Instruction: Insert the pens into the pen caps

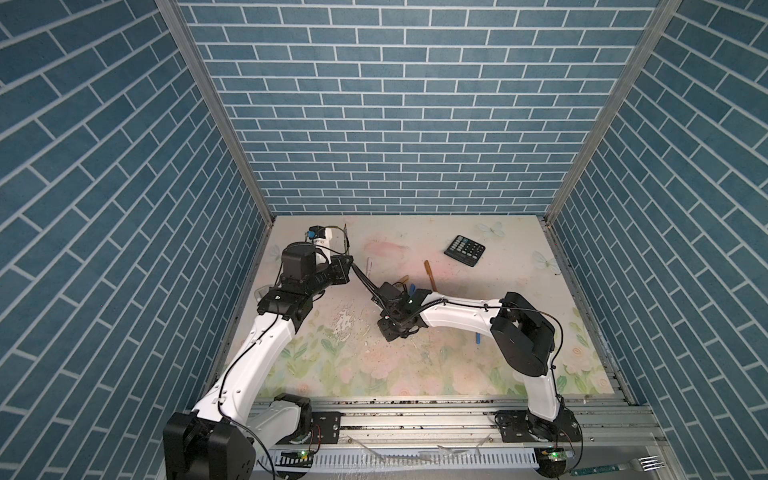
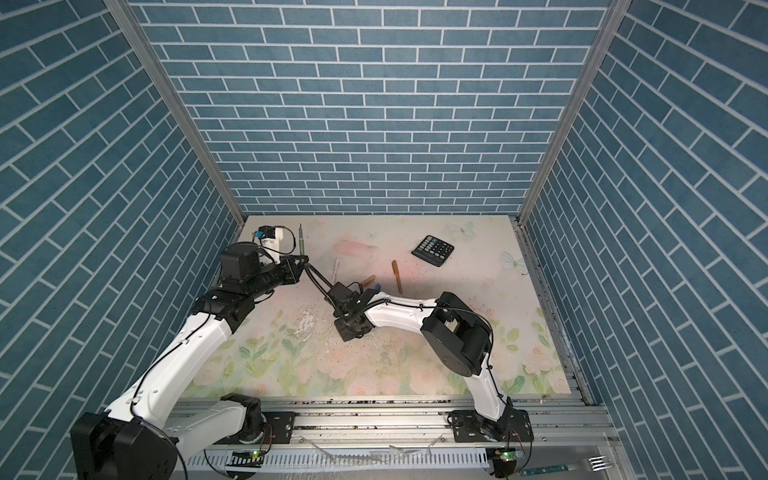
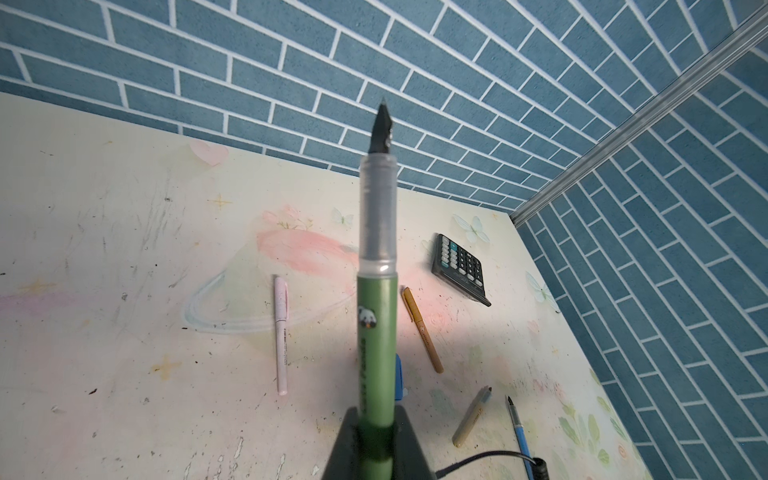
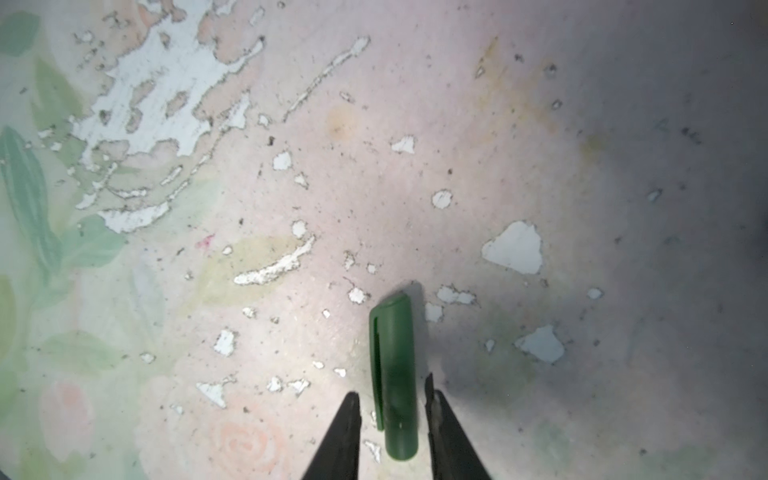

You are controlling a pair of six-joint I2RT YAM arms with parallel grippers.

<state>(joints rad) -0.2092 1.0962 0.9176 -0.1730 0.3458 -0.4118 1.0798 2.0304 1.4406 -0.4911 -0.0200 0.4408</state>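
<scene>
With the green pen (image 3: 376, 324) clamped in the left tool (image 3: 374, 419) and the green cap (image 4: 392, 332) straddled by the parted right tool (image 4: 391, 386), only the pink pen (image 3: 281, 336) and brown pen (image 3: 422, 328) appear to be capped.

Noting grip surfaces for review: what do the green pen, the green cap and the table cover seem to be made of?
The green pen looks plastic: matte barrel with a printed panda, frosted translucent grip section, dark nib perhaps metal. The green cap seems moulded plastic, smooth with a slight sheen and a clip. The table cover is probably printed film or paper; it flakes to white.
</scene>
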